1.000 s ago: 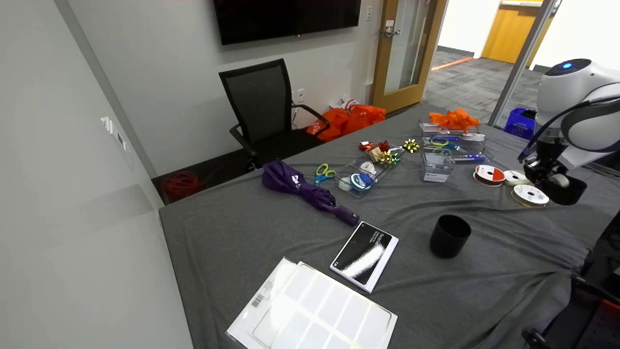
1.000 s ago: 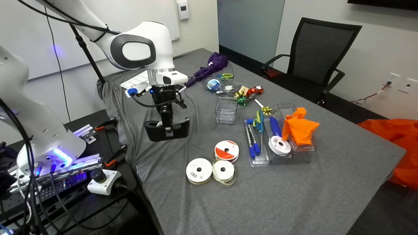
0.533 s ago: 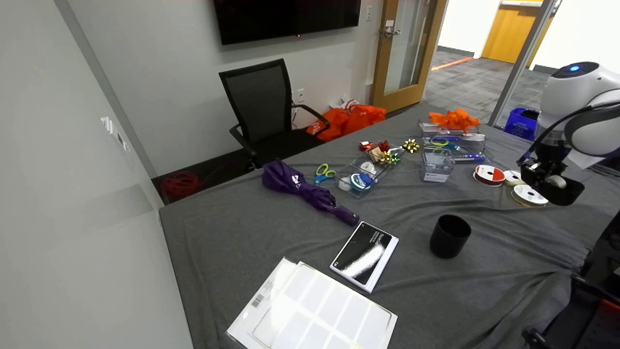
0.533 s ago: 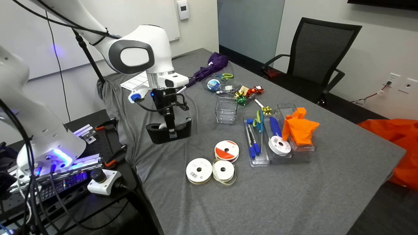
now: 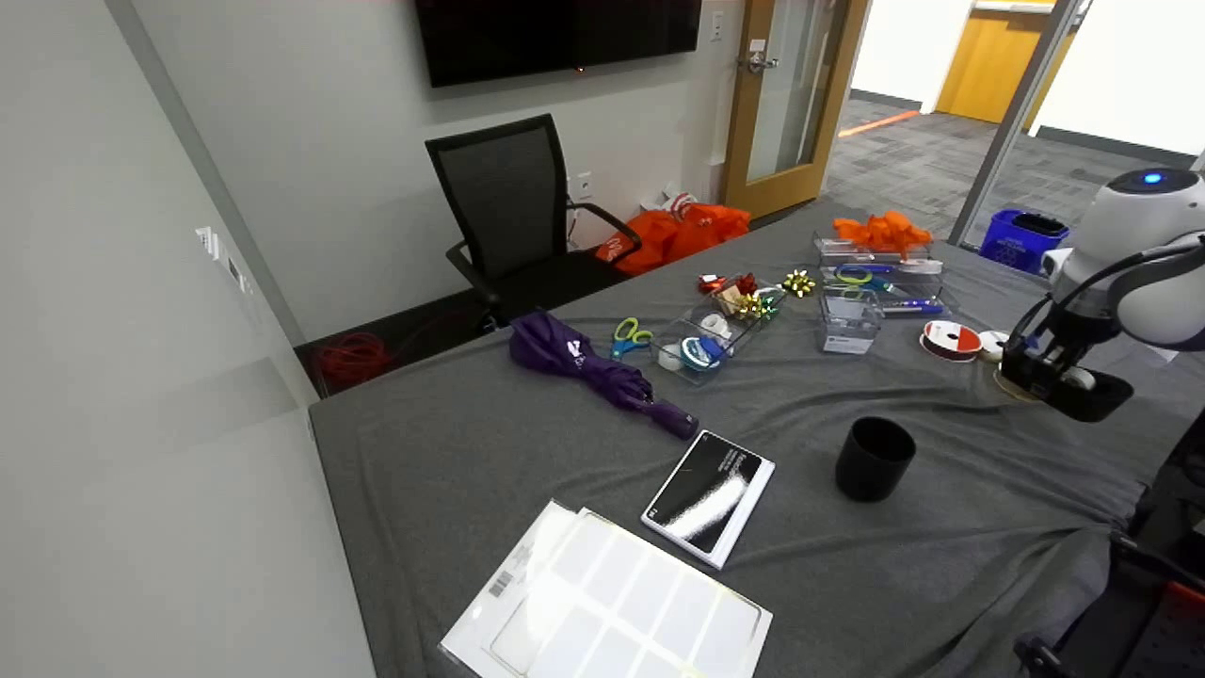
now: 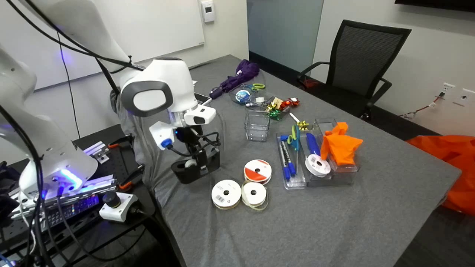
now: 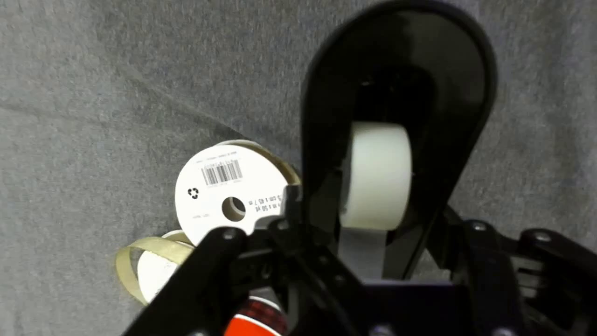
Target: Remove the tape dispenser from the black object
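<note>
- Compared with half a second ago, we find the arm [image 6: 178, 81] lower in both exterior views, and with it the tape dispenser [image 6: 191, 174] sits lower too, closer to the white spool [image 6: 222, 200].
- In the wrist view we see the gripper [image 7: 366, 224] clamped on the dispenser from both sides, with the white tape roll [image 7: 380, 177] facing us.
- Whether the dispenser's base touches the grey cloth [image 5: 452, 443], we cannot tell.
- Seen in an exterior view, the dispenser is just left of the white spool; to the right of that lies a smaller white spool [image 6: 256, 199], and beyond, on the far side, a red-and-white spool [image 6: 256, 175].
- Well apart from the dispenser, to its left in an exterior view, we have the flat black box [image 5: 706, 494] lying on the cloth.
- Between the two we notice a black cup [image 5: 872, 466], upright.
- White sheets [image 5: 650, 593] lie on the near side of the box, and a purple umbrella [image 5: 607, 377] on its far side.
</note>
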Controlling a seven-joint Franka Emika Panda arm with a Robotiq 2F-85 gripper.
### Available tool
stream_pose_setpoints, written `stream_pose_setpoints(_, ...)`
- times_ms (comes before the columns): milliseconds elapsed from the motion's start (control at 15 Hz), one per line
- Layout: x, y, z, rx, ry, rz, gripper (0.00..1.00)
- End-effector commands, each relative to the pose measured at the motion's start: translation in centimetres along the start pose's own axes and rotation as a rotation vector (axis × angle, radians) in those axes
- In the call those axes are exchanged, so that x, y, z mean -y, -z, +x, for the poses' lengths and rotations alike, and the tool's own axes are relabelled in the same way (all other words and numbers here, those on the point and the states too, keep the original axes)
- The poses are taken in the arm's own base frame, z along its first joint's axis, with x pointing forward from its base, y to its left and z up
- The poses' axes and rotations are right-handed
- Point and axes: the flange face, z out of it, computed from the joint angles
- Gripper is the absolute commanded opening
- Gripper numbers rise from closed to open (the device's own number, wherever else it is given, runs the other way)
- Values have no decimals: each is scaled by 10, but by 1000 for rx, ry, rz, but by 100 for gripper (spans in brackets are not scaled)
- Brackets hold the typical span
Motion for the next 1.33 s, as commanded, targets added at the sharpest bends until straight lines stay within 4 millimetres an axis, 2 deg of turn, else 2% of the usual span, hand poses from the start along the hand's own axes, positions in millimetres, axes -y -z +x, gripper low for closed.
stream_pose_setpoints(0,-6,-24,-22,-35,157,41,36)
stream_pose_setpoints(267,-11,-46,-47,-48,348,73,36)
stream_pose_setpoints(600,-30,-54,-65,-46,493,93,36)
stream_pose_setpoints(667,-34,-54,-68,-47,510,95,51)
stream_pose_setpoints(733,-37,-53,-71,-50,525,97,86)
stream_pose_setpoints(800,-41,-51,-74,-54,537,98,88)
stream_pose_setpoints(933,-48,-45,-79,-67,558,105,99)
stream_pose_setpoints(1267,-55,-21,-87,-109,580,125,100)
